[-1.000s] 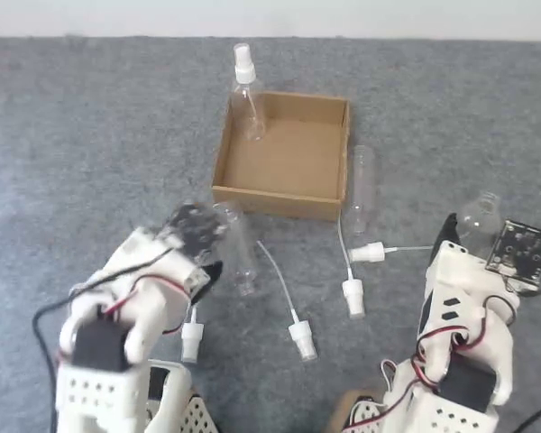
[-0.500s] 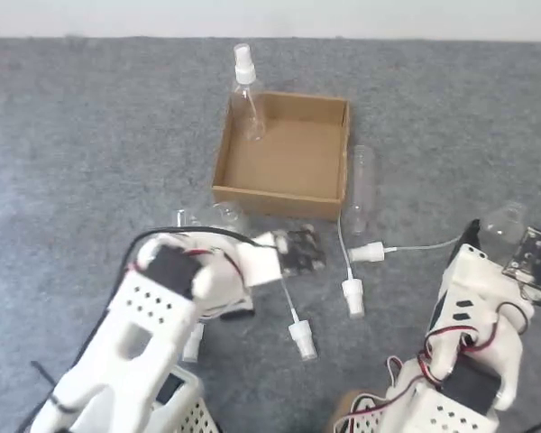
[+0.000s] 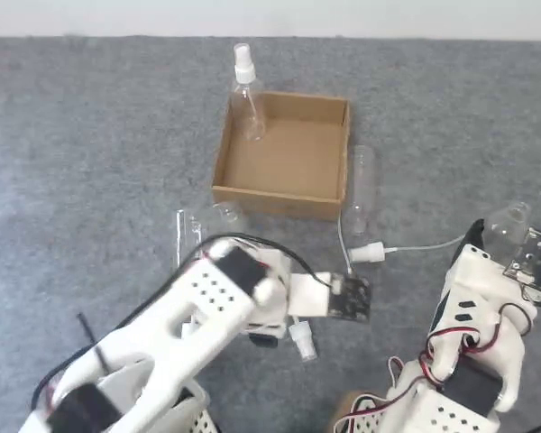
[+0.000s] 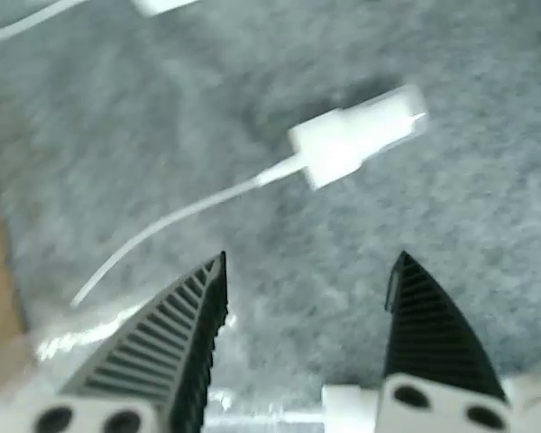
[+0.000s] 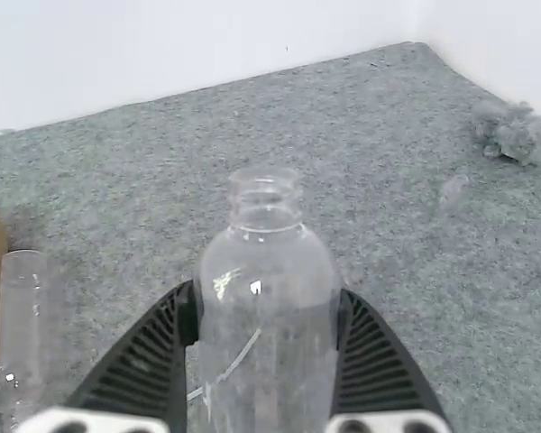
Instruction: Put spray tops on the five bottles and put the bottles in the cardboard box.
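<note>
- Wide-open jaws are shown on the left gripper (image 4: 312, 262), with nothing held; a spray top (image 4: 352, 144) with its tube lies on the carpet (image 3: 90, 135) just beyond the tips.
- An uncapped bottle (image 5: 266, 262) is clamped upright in the right gripper (image 5: 263, 302).
- Beyond the arms, a capped bottle (image 3: 248, 99) is seen leaning in the far corner of the cardboard box (image 3: 279, 200); a lying bottle (image 3: 361, 185) rests just beside the box.
- A second spray top (image 3: 368, 253) lies between the arms.
- Since a second ago, the left arm has been swung across to the middle.
</note>
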Tool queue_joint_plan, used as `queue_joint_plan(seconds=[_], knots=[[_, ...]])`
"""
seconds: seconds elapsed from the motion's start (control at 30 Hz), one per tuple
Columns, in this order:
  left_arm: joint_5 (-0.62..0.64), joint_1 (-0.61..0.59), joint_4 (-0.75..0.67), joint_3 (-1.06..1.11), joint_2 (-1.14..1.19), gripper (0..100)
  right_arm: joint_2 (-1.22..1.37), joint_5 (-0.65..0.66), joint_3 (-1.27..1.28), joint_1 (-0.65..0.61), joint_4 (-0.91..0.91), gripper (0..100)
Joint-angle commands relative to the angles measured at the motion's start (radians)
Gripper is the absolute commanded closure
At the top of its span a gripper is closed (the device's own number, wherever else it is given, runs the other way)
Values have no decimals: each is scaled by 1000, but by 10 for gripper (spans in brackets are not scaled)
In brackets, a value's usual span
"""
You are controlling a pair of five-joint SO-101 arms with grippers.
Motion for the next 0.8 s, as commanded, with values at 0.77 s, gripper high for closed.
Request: queue_joint_plan(seconds=[0.77], knots=[[-51, 167, -43, -378, 583, 813, -18, 21, -18, 73, -30, 979]])
